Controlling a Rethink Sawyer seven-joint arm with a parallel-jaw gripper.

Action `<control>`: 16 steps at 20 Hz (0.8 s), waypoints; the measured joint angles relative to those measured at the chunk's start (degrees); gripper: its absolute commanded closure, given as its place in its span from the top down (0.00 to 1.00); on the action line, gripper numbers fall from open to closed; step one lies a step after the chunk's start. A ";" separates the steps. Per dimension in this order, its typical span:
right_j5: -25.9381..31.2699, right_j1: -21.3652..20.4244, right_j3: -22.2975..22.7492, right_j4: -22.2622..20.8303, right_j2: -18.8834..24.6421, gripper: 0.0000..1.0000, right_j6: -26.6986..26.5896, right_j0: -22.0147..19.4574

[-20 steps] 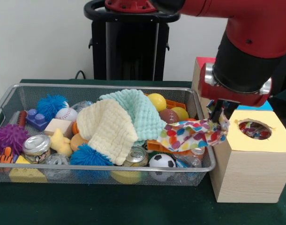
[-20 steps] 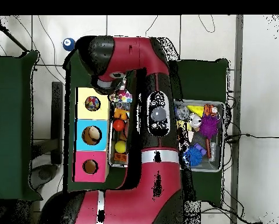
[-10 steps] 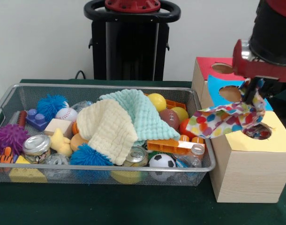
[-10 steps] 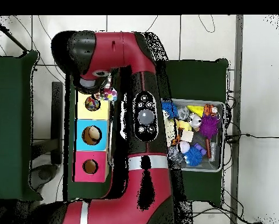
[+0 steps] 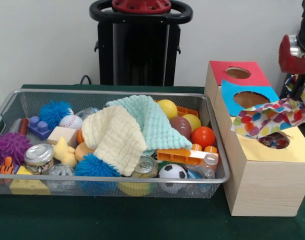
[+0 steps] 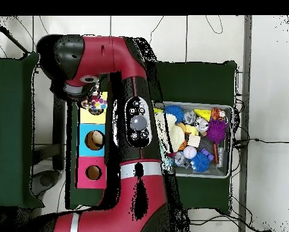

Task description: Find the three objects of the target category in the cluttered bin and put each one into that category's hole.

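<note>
My gripper is at the right edge of the front view, just above the far right side of the yellow-topped box. It is shut on a white polka-dot fabric, which hangs left from it across the box top. The fabric's lower edge lies over the round hole. Colourful patterned fabric shows inside the hole. The wire mesh bin stands left of the boxes. No other patterned fabric shows in it. In the overhead view the fabric lies on the yellow box under the arm.
The bin holds a mint waffle cloth, a cream waffle cloth, balls, cans, blocks and spiky toys. The blue-topped hole and red-topped hole are behind the yellow box. The arm covers the bin's left part from overhead.
The gripper has carried the polka-dot fabric from the bin's right end up and right to above the yellow box. The fabric has left the bin.
</note>
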 measured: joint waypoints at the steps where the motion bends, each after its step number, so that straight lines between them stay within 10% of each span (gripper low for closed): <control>1: 0.00 0.09 0.18 0.29 0.02 0.00 0.00 0.08; 16: -3.44 3.32 7.92 6.29 1.82 0.00 0.00 0.48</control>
